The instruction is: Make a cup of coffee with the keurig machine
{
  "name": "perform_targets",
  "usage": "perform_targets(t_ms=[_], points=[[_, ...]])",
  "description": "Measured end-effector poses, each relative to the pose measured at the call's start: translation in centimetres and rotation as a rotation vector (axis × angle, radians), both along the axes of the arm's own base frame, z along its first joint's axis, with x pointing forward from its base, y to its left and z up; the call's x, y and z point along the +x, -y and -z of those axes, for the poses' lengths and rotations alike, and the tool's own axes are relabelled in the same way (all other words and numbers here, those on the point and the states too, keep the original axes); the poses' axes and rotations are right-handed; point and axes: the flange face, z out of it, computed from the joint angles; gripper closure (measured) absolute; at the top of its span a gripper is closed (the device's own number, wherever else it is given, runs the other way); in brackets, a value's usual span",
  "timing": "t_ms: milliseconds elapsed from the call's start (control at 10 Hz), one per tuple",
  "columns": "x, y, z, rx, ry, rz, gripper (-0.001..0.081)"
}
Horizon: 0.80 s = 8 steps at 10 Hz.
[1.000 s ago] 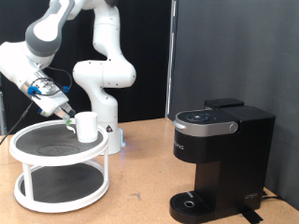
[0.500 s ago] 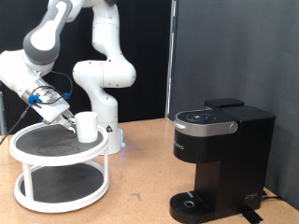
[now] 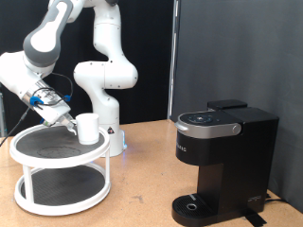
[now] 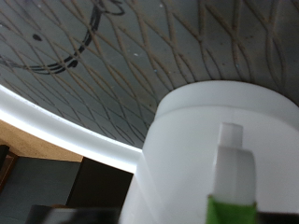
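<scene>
The gripper has moved down a little and been closing since the last frame; our hand [image 3: 70, 121] sits beside the cup [image 3: 88, 128], its grip unclear.

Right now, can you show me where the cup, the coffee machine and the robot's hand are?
cup [image 3: 88, 129], exterior view: middle of its white side.
keurig machine [image 3: 210, 156], exterior view: its black front.
gripper [image 3: 67, 120], exterior view: fingertips beside the cup, above the round rack.
</scene>
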Motion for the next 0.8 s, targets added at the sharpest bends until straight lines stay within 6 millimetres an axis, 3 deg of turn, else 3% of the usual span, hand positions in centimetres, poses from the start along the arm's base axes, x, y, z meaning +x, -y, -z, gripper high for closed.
perform_targets(t_ms=[100, 200, 500, 800], points=[[0.0, 0.0, 0.0, 0.000, 0.000, 0.000, 0.0601], [0.0, 0.0, 0.0, 0.000, 0.000, 0.000, 0.0754], [0.1, 0.2, -0.6, 0.014, 0.007, -0.011, 0.0789], [0.3, 0.5, -3.2, 0.088, 0.014, -0.034, 0.0801]])
